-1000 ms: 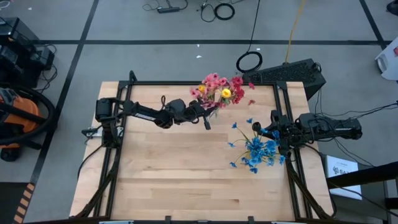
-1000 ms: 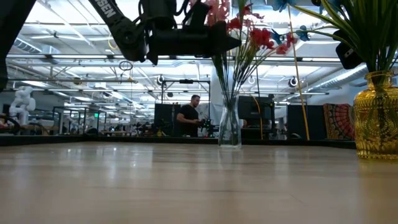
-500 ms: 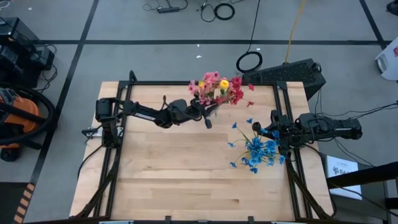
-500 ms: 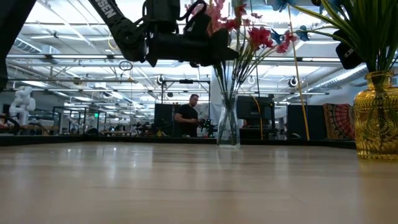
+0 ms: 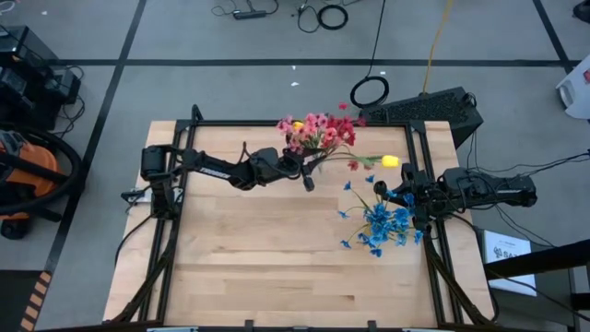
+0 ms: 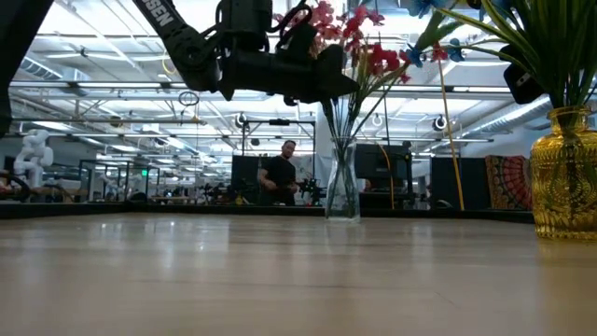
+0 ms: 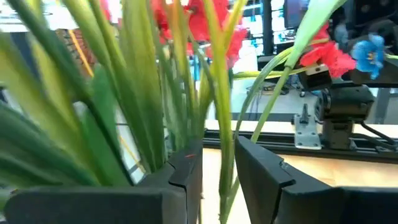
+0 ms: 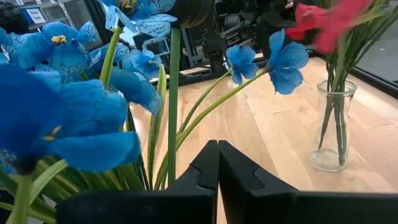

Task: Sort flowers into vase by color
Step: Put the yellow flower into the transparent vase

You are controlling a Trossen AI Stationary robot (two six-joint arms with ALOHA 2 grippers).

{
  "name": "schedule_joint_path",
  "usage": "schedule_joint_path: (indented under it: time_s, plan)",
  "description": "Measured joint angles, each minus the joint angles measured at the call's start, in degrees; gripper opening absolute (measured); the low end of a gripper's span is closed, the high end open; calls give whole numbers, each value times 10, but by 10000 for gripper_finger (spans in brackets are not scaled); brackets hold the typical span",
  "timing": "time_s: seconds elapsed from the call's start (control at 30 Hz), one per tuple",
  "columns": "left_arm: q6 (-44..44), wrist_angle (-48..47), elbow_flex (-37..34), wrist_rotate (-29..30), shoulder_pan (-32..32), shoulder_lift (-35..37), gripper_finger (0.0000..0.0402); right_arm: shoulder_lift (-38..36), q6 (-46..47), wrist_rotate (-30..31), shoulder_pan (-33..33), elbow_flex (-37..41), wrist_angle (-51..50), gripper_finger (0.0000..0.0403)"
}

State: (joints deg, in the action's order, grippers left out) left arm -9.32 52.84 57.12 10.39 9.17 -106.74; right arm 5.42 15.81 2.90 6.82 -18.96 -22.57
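While the pink and red flowers [image 5: 318, 134] sit bunched in the clear glass vase [image 6: 342, 182] at upper centre of the high view, you've got one yellow bud [image 5: 389, 161] leaning off right on its stem. Your left gripper [image 5: 307, 169] is right beside the stems, fingers parted with a green stem in the gap. Blue flowers [image 5: 380, 224] fill the gold vase [image 6: 564, 177] at right, where your right gripper [image 5: 406, 195] is clenched, holding nothing.

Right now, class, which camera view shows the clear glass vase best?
The low view: the clear glass vase stands in full side profile, stems inside. The right wrist view shows it too, closer up. In the high view flowers hide it; the left wrist view shows only stems.
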Motion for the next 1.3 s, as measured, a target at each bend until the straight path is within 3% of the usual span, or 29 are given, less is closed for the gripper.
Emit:
schedule_joint_path:
  time_s: [1.07, 1.3]
  plan:
    - [-6, 14, 0, 27, -76, 3, 102, 0, 0, 0, 0, 0, 0, 0]
    - [-11, -199, 79, 97, -106, 3, 90, 0, 0, 0, 0, 0, 0, 0]
